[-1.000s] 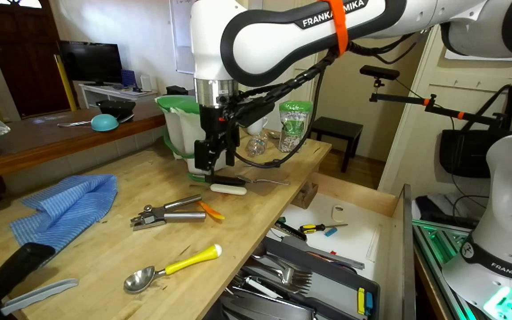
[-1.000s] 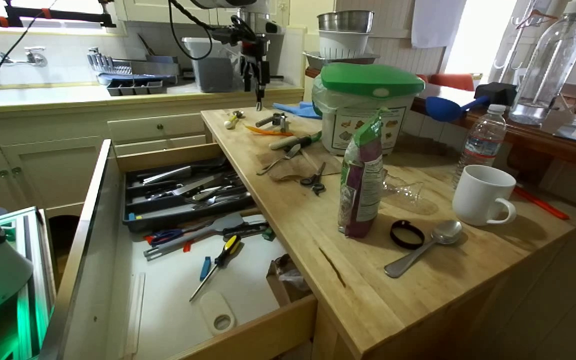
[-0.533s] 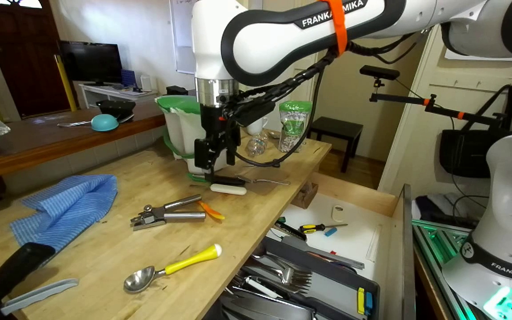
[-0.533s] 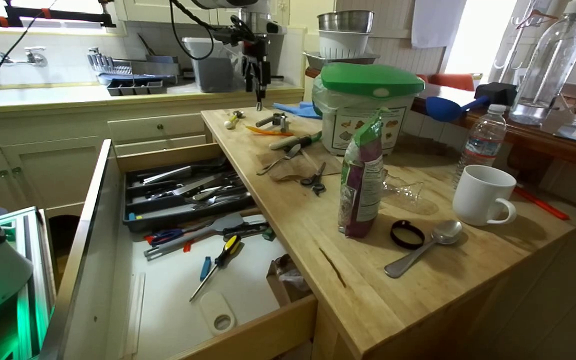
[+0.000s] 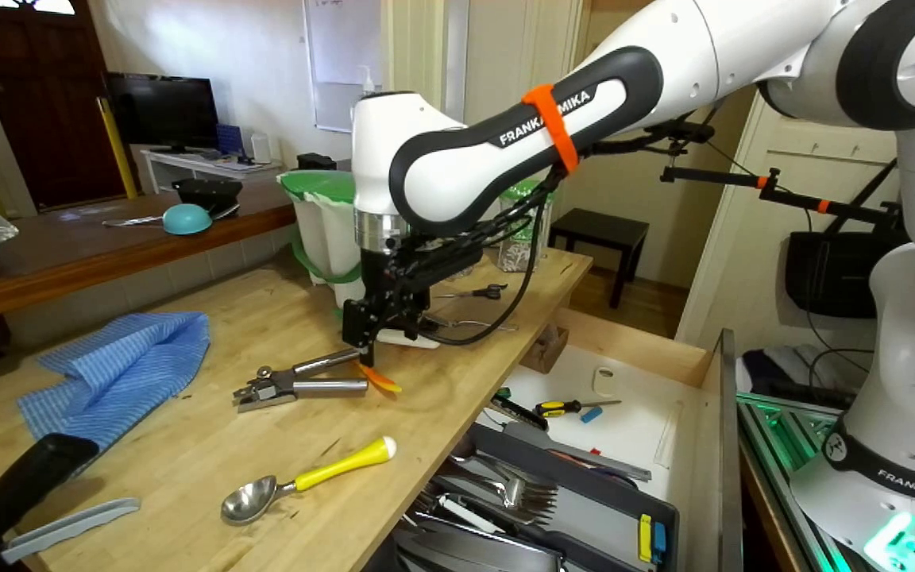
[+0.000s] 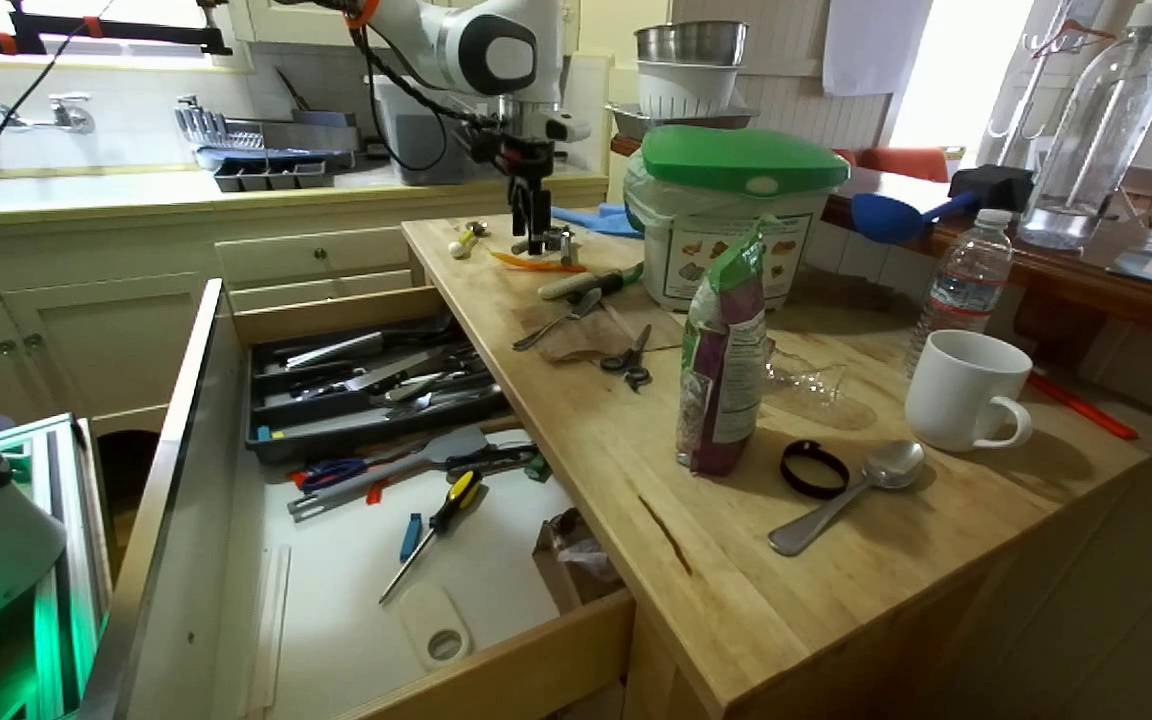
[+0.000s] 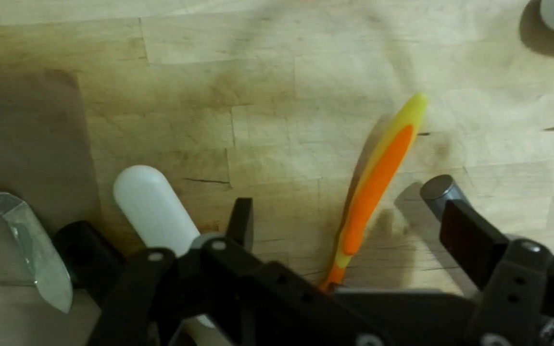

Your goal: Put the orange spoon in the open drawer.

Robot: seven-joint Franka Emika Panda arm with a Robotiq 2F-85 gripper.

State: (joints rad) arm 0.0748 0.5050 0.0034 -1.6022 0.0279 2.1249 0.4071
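The white Franka Panda arm [image 5: 767,32] stretched from its base [image 5: 878,507], where a green light [image 5: 889,534] glowed, its labelled forearm [image 5: 497,171] sloping down to an upright wrist [image 5: 378,151]. Beneath a silver collar [image 5: 378,232], the black tool [image 7: 355,233] pointed straight down in both exterior views. In the wrist view its two fingers [image 7: 242,218] stood well apart, facing each other across a wide gap, the linkages [image 7: 262,283] behind them spread along the lower edge.

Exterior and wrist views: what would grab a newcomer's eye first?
Likely the white arm, stretched over the counter in both exterior views. Then the open drawer below the counter's edge, with cutlery inside. In the wrist view, the orange spoon shows between the jaws of the open gripper.
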